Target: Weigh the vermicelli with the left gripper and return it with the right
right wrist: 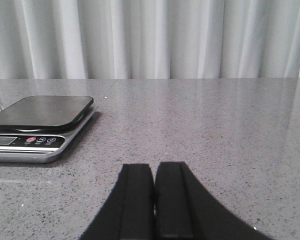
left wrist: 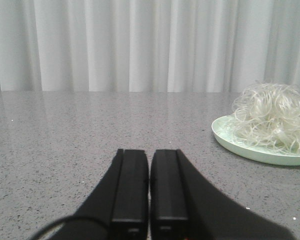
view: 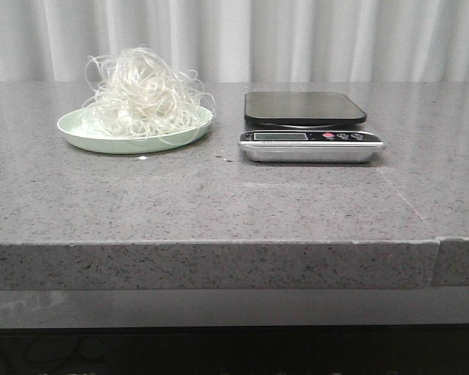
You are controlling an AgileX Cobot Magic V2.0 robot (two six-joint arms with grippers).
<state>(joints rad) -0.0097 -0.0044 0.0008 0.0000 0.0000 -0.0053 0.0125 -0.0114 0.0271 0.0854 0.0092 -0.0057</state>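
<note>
The vermicelli (view: 144,94) is a fluffy bundle of whitish strands piled on a pale green plate (view: 78,129) at the back left of the table. It also shows in the left wrist view (left wrist: 272,115), on the plate (left wrist: 230,142). A kitchen scale (view: 309,125) with a black platform stands to the plate's right; it shows in the right wrist view (right wrist: 37,125) too. My left gripper (left wrist: 149,152) is shut and empty, low over the table, well short of the plate. My right gripper (right wrist: 154,166) is shut and empty, beside the scale. Neither gripper shows in the front view.
The grey speckled stone tabletop (view: 234,195) has a seam near its right end and a front edge close to the camera. Small white crumbs (view: 142,158) lie in front of the plate. White curtains (view: 297,39) hang behind the table.
</note>
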